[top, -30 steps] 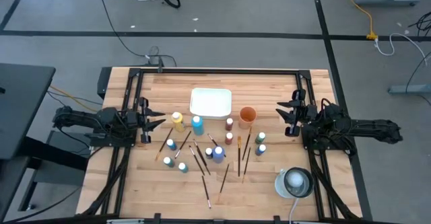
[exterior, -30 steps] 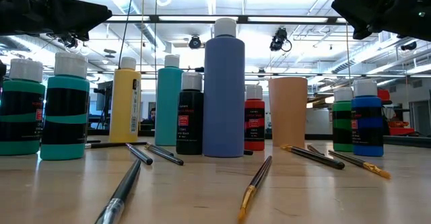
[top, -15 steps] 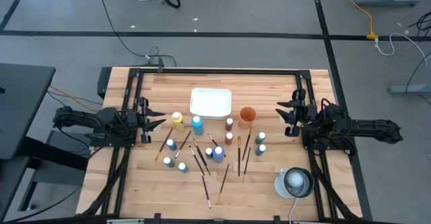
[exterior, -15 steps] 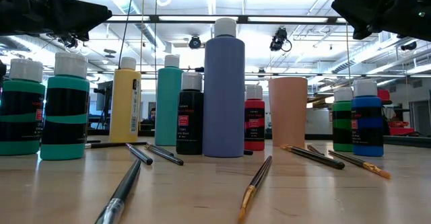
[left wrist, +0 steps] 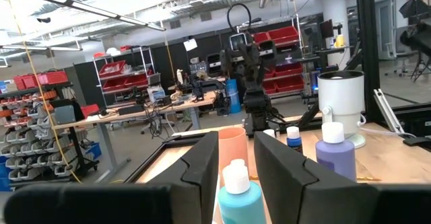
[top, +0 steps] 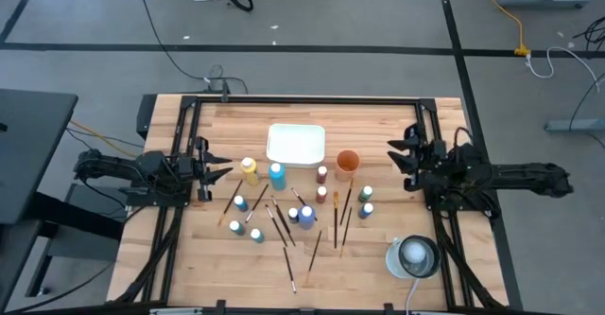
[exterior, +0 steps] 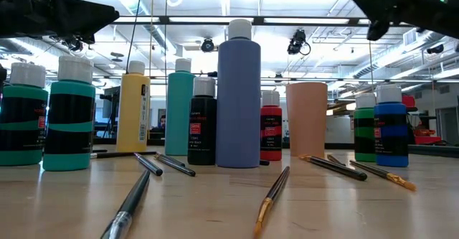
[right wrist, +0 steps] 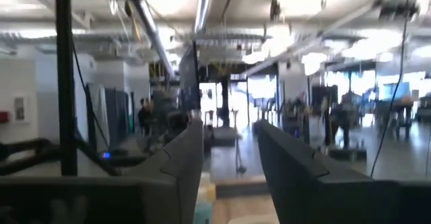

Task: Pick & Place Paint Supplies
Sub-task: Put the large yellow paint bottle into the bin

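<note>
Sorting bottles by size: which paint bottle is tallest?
The lavender-blue bottle with a white cap, mid-table; in the low view it rises above every other bottle.

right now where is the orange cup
In the high view the orange cup stands upright near the table's middle, just right of the white tray, with a dark red bottle close on its left front.

One camera looks straight down on the whole wooden surface (top: pixel 378 258). Another sits at surface level, close behind the same paint bottles (exterior: pixel 238 95). Wrist cameras face across; the right one seems blurred.
</note>
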You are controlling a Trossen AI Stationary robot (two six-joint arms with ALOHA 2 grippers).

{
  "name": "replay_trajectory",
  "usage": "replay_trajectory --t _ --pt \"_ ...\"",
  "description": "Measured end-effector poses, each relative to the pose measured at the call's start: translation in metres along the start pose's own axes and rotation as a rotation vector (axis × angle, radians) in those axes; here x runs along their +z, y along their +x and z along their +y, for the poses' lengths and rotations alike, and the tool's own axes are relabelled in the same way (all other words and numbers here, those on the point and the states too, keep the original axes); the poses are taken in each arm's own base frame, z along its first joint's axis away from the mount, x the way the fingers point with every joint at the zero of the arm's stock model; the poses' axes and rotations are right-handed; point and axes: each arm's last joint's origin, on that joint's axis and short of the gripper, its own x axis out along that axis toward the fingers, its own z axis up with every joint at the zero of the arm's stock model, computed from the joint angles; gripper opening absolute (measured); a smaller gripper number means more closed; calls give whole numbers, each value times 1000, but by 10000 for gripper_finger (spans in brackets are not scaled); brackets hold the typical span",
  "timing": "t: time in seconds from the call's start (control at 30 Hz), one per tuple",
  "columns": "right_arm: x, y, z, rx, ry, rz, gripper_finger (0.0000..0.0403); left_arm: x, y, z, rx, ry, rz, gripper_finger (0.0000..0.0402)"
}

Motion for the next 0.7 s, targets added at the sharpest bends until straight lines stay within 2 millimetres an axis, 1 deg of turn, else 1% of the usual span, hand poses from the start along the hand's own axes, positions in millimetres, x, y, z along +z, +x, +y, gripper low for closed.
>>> replay_trajectory --t 0.1,0.27,0.37,0.7 --pt "-2 19 0 -3 18 84 149 0 0 0 0 0 0 104" --pt "-11 53 1 5 9 216 149 0 0 0 0 0 0 104" --pt "-18 70 1 3 1 274 149 0 0 0 0 0 0 104" --pt "-36 112 1 6 -46 384 149 0 0 0 0 0 0 104"
